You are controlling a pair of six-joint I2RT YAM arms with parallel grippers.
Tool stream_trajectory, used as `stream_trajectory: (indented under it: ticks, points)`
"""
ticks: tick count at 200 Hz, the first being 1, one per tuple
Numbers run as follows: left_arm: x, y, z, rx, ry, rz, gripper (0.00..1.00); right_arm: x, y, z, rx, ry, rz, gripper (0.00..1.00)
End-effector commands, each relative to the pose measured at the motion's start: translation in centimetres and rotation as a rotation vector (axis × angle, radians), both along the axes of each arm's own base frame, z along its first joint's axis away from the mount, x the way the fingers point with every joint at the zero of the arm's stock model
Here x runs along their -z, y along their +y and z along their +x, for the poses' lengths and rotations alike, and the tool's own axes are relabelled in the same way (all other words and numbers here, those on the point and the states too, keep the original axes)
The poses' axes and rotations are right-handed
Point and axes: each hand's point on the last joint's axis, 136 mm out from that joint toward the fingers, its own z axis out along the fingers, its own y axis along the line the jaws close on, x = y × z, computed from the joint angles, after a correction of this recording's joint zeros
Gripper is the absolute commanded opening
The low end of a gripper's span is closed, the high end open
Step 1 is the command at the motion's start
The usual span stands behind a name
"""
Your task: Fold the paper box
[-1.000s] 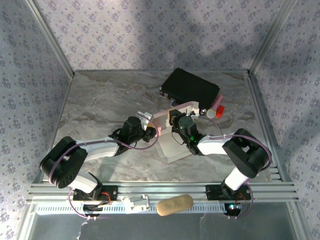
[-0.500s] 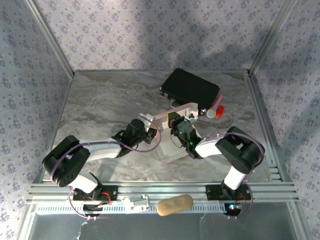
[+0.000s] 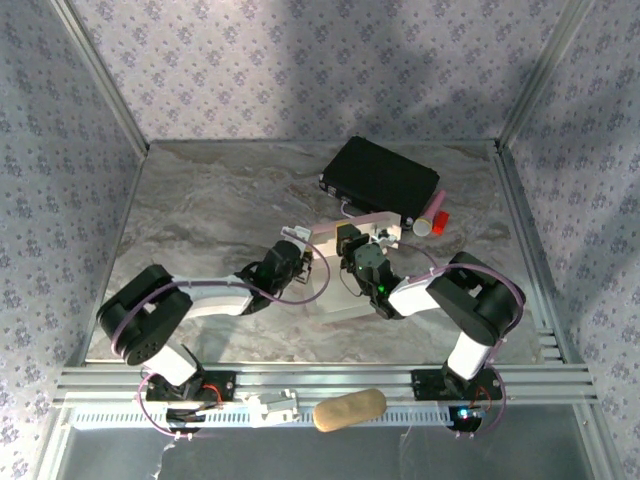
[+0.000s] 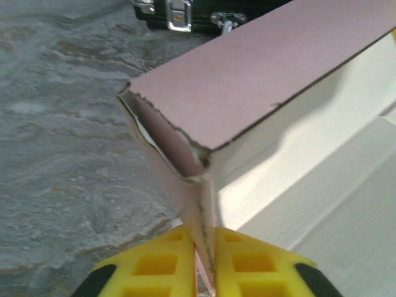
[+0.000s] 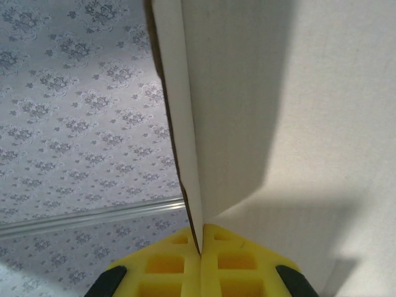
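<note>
Top external view: the paper box (image 3: 333, 298) stands half raised, just on the near side of the black case (image 3: 380, 177). The left gripper (image 3: 308, 262) pinches its pink corner wall. The right gripper (image 3: 347, 240) is clamped on a white panel's edge.

Left fingers (image 4: 154, 266) newly tight on paper box (image 4: 260, 68)

- The pale pink thin cardboard paper box (image 3: 338, 306) lies near the middle of the grey marbled worktop (image 3: 200, 220).
- The black hard case with metal latches (image 3: 380, 175) lies just behind it.
- The left end effector (image 3: 305, 262) clamps the box's left corner (image 4: 204, 204); the right end effector (image 3: 349, 242) clamps a raised panel (image 5: 192, 185) to the right.
- A beige oblong pad (image 3: 350, 408) lies on the near rail, between the arm bases.
</note>
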Motion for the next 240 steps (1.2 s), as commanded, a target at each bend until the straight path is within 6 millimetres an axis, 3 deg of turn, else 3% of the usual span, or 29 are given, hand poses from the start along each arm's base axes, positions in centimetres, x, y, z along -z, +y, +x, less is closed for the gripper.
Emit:
stream_trajectory:
  ticks: [1,8,63,163,177,216,240]
  points:
    - [-0.1,-0.4,0.7,-0.061,-0.019,0.028,0.04,3.1,1.5,-1.7,-0.076,0.081,-0.061,0.0]
    - [0.0,-0.5,0.8,-0.077,-0.022,0.035,0.0,3.2,1.6,-1.8,-0.078,0.083,-0.063,0.0]
    - [1.0,-1.0,1.3,-0.12,-0.006,0.057,0.0,3.5,1.6,-1.9,-0.081,0.088,-0.064,0.0]
    - [2.8,0.3,2.3,-0.168,0.02,0.087,0.24,3.5,1.3,-1.9,-0.079,0.09,-0.061,0.0]
    - [3.0,0.5,2.5,-0.167,0.026,0.077,0.21,3.3,1.4,-1.8,-0.079,0.087,-0.057,0.0]
    - [2.7,0.5,2.7,-0.163,0.019,0.067,0.0,3.5,1.5,-1.7,-0.08,0.092,-0.063,0.0]
    - [2.4,1.2,2.9,-0.235,0.02,0.081,0.0,3.8,1.7,-1.7,-0.084,0.099,-0.063,0.0]
